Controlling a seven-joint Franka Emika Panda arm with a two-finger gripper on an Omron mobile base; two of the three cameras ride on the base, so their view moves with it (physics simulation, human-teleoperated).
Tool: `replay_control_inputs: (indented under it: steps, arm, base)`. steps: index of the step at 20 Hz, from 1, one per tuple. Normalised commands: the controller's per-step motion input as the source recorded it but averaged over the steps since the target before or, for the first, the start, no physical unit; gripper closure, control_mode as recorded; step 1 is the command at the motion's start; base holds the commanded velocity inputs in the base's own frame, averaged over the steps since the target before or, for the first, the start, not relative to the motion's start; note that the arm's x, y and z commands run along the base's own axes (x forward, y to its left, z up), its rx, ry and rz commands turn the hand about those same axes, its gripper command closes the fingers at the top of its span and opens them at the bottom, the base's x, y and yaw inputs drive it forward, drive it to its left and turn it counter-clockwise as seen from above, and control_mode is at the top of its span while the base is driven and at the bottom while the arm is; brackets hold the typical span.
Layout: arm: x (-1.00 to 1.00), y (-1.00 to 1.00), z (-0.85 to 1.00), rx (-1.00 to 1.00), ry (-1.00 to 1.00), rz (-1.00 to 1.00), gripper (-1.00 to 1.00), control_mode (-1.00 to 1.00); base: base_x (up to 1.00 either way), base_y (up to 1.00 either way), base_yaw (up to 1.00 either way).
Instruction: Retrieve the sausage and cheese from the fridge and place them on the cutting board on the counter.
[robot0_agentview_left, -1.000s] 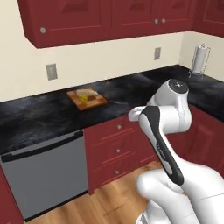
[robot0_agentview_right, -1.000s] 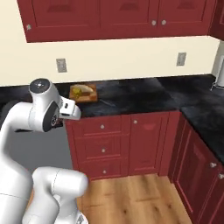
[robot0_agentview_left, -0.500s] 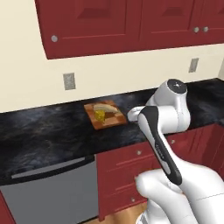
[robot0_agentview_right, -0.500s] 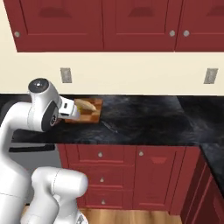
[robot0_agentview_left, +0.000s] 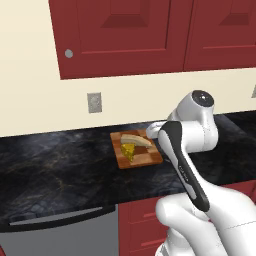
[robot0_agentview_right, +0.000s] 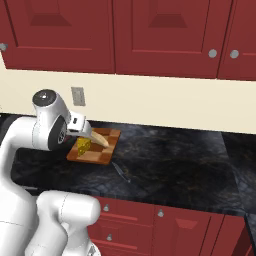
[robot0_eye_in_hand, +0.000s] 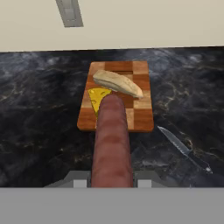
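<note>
Partly hidden behind the sausage (robot0_eye_in_hand: 112, 142), the cheese (robot0_eye_in_hand: 97, 100) lies on the cutting board (robot0_eye_in_hand: 142, 116); the hand (robot0_eye_in_hand: 112, 181), fingertips barely visible, apparently pinches the sausage above the worktop (robot0_eye_in_hand: 39, 131).

Hand view: sausage (robot0_eye_in_hand: 112, 142) covers near part of cheese (robot0_eye_in_hand: 98, 99) and a strip of cutting board (robot0_eye_in_hand: 141, 114); its near end and the gripper (robot0_eye_in_hand: 112, 181) fingertips lost at bottom edge. Knife (robot0_eye_in_hand: 183, 150) handle too dark to make out. Right base view: arm hides board's left end (robot0_agentview_right: 75, 154)
</note>
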Motion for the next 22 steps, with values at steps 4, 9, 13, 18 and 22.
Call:
replay_control_inputs:
  steps: [4,9,13,18,22]
  arm:
    - [0.74,-0.24,-0.61,0.0,0.03,0.28,1.0,-1.0]
    - [0.65,-0.16,-0.99,-0.01,0.0,0.27,1.0,-1.0]
    - [0.94,0.0,-0.81,0.0,0.02,0.21,1.0,-1.0]
    - [0.93,-0.05,-0.45,0.0,0.02,0.18,1.0,-1.0]
    - [0.75,-0.03,-0.13,0.0,0.03,0.12,1.0,-1.0]
  base:
    - [0.0,0.0,0.0]
    - [0.0,0.0,0.0]
    - [0.0,0.0,0.0]
    - [0.0,0.0,0.0]
    - [0.0,0.0,0.0]
